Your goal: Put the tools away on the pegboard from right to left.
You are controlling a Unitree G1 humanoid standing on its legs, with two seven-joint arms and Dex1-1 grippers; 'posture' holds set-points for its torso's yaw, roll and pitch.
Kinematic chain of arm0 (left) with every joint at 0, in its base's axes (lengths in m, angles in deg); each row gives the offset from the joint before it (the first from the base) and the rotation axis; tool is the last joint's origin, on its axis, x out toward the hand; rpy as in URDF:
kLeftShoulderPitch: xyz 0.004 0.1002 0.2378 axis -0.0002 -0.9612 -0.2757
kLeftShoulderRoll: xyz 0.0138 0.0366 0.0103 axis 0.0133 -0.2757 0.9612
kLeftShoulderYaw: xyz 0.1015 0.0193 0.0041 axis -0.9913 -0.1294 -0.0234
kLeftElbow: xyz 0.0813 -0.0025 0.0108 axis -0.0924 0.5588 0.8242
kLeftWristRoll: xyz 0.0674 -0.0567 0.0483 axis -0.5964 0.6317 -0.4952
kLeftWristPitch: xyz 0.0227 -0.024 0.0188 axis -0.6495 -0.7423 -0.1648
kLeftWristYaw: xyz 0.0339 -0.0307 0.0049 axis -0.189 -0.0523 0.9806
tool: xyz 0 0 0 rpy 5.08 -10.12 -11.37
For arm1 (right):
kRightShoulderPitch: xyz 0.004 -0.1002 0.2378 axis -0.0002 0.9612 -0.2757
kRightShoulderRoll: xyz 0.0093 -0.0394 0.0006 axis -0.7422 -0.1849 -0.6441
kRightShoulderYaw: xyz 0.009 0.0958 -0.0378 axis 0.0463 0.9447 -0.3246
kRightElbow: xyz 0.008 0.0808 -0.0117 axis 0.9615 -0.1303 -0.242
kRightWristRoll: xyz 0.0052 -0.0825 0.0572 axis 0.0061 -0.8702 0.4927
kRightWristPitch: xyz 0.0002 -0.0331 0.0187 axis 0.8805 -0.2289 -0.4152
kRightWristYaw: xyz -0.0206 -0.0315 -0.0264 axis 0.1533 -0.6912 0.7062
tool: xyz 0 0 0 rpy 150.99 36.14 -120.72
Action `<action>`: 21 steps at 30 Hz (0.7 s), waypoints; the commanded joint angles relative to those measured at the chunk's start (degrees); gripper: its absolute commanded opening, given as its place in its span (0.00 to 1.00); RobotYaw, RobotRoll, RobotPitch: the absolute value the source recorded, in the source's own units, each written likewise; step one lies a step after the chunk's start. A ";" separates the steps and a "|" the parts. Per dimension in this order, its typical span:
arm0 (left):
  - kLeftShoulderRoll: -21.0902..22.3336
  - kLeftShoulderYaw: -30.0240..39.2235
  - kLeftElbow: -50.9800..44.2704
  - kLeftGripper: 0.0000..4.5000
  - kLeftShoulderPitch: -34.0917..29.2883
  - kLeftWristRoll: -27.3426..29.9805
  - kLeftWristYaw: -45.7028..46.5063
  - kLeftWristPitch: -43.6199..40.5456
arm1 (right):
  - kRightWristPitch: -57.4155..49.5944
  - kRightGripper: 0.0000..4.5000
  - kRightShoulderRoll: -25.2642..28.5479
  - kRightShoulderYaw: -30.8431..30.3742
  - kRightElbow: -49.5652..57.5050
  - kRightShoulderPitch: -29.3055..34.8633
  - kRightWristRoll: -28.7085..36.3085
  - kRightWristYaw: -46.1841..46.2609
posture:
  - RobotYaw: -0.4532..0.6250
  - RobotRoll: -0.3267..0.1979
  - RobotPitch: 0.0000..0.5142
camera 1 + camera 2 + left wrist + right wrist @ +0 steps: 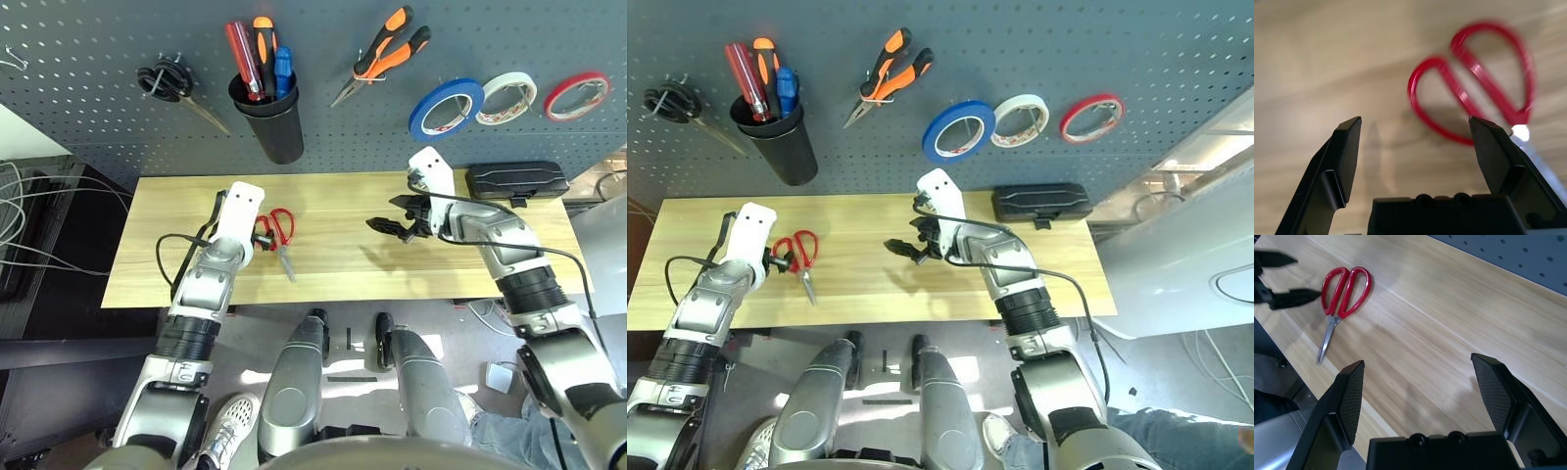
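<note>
From the head views, the pegboard already carries the blue tape ring, the needle-nose pliers and, in the black cup, the blue-handled screwdriver. The red-handled scissors lie flat on the bench, left of centre, blades pointing toward the near edge. The left gripper sits just left of the red loops, close beside them. The right gripper hovers mid-bench, well apart from the scissors, its fingers spread and holding nothing. A black case rests at the far right.

The left wrist view adds the closeness: the left gripper's fingers stand wide open and the red loops lie just beyond them, nearer one finger than the other; I cannot tell whether anything touches.

The right wrist view shows the whole scissors across the bench, with the left gripper's black tips beside the handles.
</note>
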 commanded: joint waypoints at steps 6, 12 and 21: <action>-4.45 5.03 18.16 0.99 5.88 2.92 3.61 6.10 | 0.64 1.00 -0.97 -0.49 -0.09 0.53 0.22 0.42 | 0.56 0.62 0.63; -5.91 5.58 26.55 0.99 11.07 3.63 3.92 7.30 | 1.01 1.00 -1.14 -0.45 -0.32 0.52 0.13 0.40 | 0.56 0.62 0.63; -6.93 4.94 31.14 0.64 12.44 4.36 1.01 3.94 | 2.04 1.00 -1.64 -0.71 -1.26 0.18 -0.18 0.47 | 0.56 0.62 0.63</action>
